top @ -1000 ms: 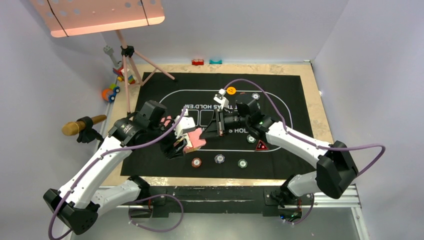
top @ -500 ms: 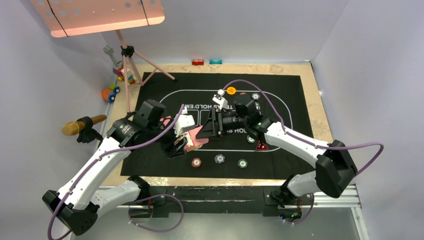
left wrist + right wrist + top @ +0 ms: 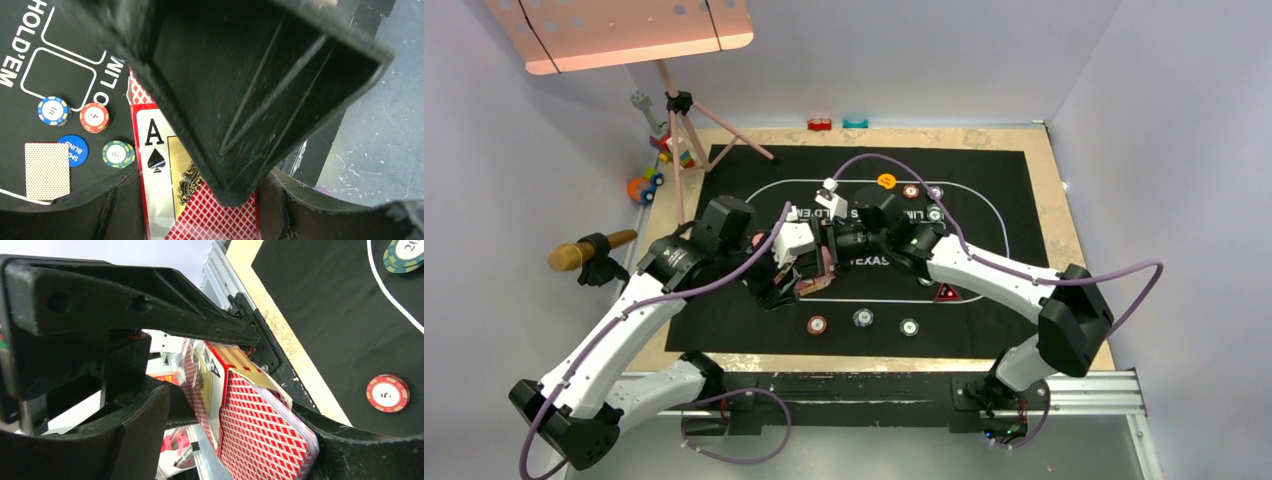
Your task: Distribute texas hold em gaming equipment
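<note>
Fingers of my left gripper (image 3: 796,285) pinch a deck of red-backed playing cards (image 3: 815,280) just above the black poker mat (image 3: 744,170), left of its centre. In my left wrist view the ace of spades (image 3: 161,170) faces the camera at the front of the deck, and red lattice backs show below and behind it. My right gripper (image 3: 827,252) has its fingers spread, one on each side of the deck's upper end; in the right wrist view one finger (image 3: 150,310) sits to the left of the cards and the other to the right of them. I cannot tell whether either right finger touches the cards.

On the mat under my left wrist lie a blue-and-white chip (image 3: 53,110), a red chip (image 3: 94,117), a green chip (image 3: 118,153), a blue blind button (image 3: 73,149) and one face-down card (image 3: 47,171). Toward the mat's near edge three chips sit in a row: red (image 3: 817,324), grey (image 3: 862,317), green (image 3: 909,326). The red-black triangular marker (image 3: 946,292) lies to their right, and an orange button (image 3: 886,181) sits toward the far edge.
</note>
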{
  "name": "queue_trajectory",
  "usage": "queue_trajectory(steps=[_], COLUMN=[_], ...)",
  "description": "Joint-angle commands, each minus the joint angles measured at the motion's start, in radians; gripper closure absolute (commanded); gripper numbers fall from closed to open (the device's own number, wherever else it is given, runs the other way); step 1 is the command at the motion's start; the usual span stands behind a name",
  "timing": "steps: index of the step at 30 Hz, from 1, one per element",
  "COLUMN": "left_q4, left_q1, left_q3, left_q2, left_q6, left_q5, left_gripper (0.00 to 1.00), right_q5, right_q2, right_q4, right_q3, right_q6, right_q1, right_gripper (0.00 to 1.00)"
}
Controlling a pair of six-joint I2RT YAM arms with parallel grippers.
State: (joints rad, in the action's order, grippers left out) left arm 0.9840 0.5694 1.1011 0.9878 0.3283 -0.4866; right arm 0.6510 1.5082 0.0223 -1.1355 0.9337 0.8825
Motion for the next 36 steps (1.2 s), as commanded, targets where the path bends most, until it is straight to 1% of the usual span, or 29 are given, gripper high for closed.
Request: queue_trajectory(steps=[1, 6, 8, 13, 15, 16, 18, 20, 21, 23, 25, 27, 28, 30, 31, 34, 36], left_q4=[-0.069, -0.086, -0.094, -0.135, -0.141, -0.146, -0.158, -0.168, -0.175, -0.187, -0.197, -0.199, -0.199, -0.197, -0.194, -0.184, -0.179], left_q1=[-0.008, -0.008, -0.007, -0.007, -0.007, -0.007, -0.008, -0.007, -0.006, -0.006, -0.008, -0.007, -0.007, -0.007, -0.006, -0.005, -0.006], left_q3=[0.065, 0.072, 0.069, 0.033, 0.020, 0.014, 0.010, 0.014, 0.017, 0.022, 0.022, 0.022, 0.021, 0.021, 0.022, 0.027, 0.033], left_q2=[0.004, 0.006, 0.004, -0.007, -0.009, -0.009, -0.007, -0.002, 0.002, 0.008, 0.010, 0.011, 0.011, 0.012, 0.013, 0.013, 0.017], left_q6=[-0.029, -0.050, -0.056, -0.072, -0.068, -0.067, -0.067, -0.071, -0.076, -0.081, -0.087, -0.085, -0.083, -0.080, -0.076, -0.073, -0.063], left_q5=[0.002, 0.027, 0.040, 0.078, 0.084, 0.090, 0.100, 0.102, 0.104, 0.104, 0.106, 0.107, 0.109, 0.117, 0.119, 0.117, 0.116], left_gripper=[1.00, 1.00, 1.00, 0.99, 0.97, 0.96, 0.93, 0.91, 0.91, 0.91, 0.91, 0.91, 0.91, 0.91, 0.88, 0.70, 0.65], right_q5=[-0.045, -0.051, -0.045, -0.027, -0.013, -0.012, -0.005, 0.003, 0.007, 0.016, 0.019, 0.020, 0.021, 0.024, 0.021, 0.021, 0.020], right_q2=[0.032, 0.043, 0.038, 0.036, 0.039, 0.040, 0.046, 0.053, 0.059, 0.075, 0.081, 0.084, 0.084, 0.079, 0.074, 0.072, 0.069], right_q4=[0.048, 0.028, 0.002, -0.069, -0.104, -0.113, -0.120, -0.126, -0.126, -0.118, -0.112, -0.113, -0.118, -0.153, -0.168, -0.177, -0.192], right_q3=[-0.070, -0.067, -0.055, -0.047, -0.044, -0.043, -0.043, -0.042, -0.045, -0.055, -0.062, -0.063, -0.060, -0.044, -0.036, -0.028, -0.021], right_q6=[-0.030, -0.015, -0.001, 0.039, 0.059, 0.066, 0.072, 0.077, 0.079, 0.075, 0.071, 0.070, 0.072, 0.087, 0.094, 0.099, 0.105], right_q1=[0.025, 0.032, 0.031, 0.032, 0.032, 0.031, 0.032, 0.032, 0.032, 0.033, 0.036, 0.036, 0.036, 0.036, 0.036, 0.036, 0.036], right_gripper=[0.28, 0.30, 0.36, 0.56, 0.66, 0.68, 0.71, 0.69, 0.66, 0.55, 0.47, 0.46, 0.50, 0.62, 0.68, 0.87, 0.96])
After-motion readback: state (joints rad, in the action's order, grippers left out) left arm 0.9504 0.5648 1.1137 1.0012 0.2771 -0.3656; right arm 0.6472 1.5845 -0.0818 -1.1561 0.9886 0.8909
